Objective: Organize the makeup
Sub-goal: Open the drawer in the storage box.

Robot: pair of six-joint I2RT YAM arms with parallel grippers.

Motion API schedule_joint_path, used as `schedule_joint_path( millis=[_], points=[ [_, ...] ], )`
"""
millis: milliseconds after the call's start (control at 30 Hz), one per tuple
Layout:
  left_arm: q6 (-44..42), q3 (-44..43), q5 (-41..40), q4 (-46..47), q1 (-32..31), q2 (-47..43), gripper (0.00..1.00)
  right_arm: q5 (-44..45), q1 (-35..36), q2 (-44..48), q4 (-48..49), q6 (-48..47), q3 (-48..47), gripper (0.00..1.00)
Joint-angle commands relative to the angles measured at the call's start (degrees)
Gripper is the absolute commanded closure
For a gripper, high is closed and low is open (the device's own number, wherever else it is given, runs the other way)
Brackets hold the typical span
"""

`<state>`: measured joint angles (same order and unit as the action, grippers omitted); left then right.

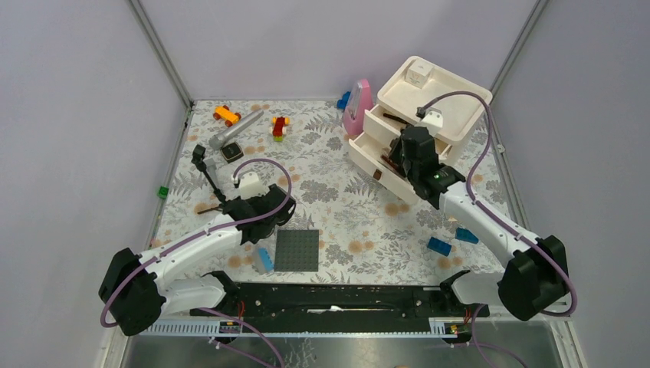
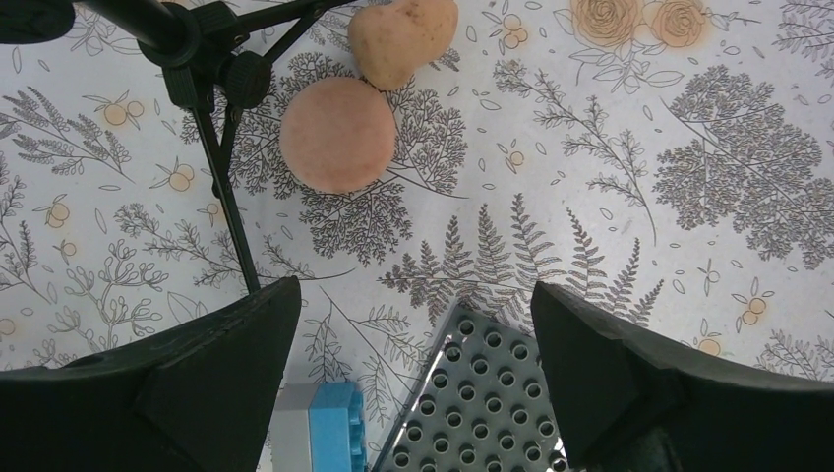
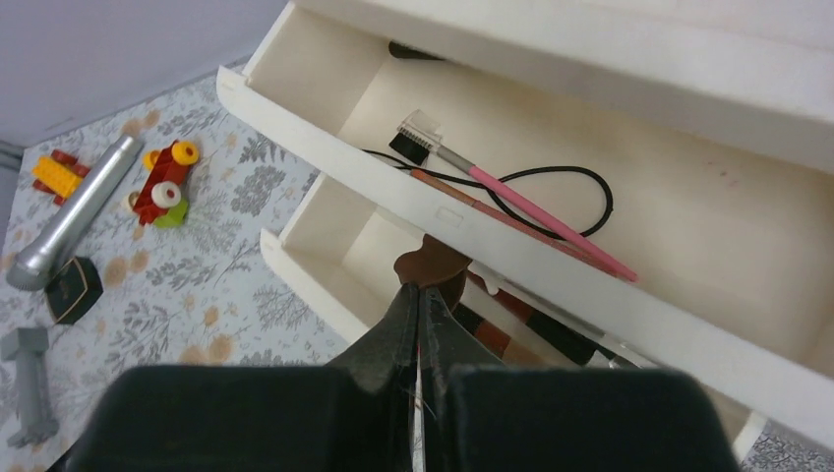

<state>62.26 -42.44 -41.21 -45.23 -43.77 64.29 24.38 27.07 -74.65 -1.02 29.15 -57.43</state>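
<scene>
My right gripper is shut over the lower open drawer of the white organizer. In the right wrist view its tips pinch the upper drawer's brown pull tab. Red-and-black sticks lie in that lower drawer. The upper drawer holds a pink-handled brush and a reddish pencil. My left gripper is open and empty above the table. Two peach puffs lie ahead of it.
A black mini tripod stands left of the puffs. A grey studded plate and a blue brick lie under the left gripper. A silver tube, a black compact, toy bricks and a pink item lie at the back.
</scene>
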Motion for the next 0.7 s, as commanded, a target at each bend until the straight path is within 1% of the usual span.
schedule_joint_path(
  millis=[0,233,667],
  points=[
    [1.6,-2.9,-2.5,-1.6,0.0,1.1,0.01,-0.9,4.2,4.2,2.4,2.1,1.5,1.00],
    [1.6,-3.4,-3.0,-2.0,0.0,2.0,0.01,-1.8,7.3,6.4,1.7,3.1,3.3,1.00],
    [2.7,-2.2,-3.2,-2.2,0.3,2.3,0.01,-4.1,12.7,6.1,1.7,3.6,2.5,1.00]
  ],
)
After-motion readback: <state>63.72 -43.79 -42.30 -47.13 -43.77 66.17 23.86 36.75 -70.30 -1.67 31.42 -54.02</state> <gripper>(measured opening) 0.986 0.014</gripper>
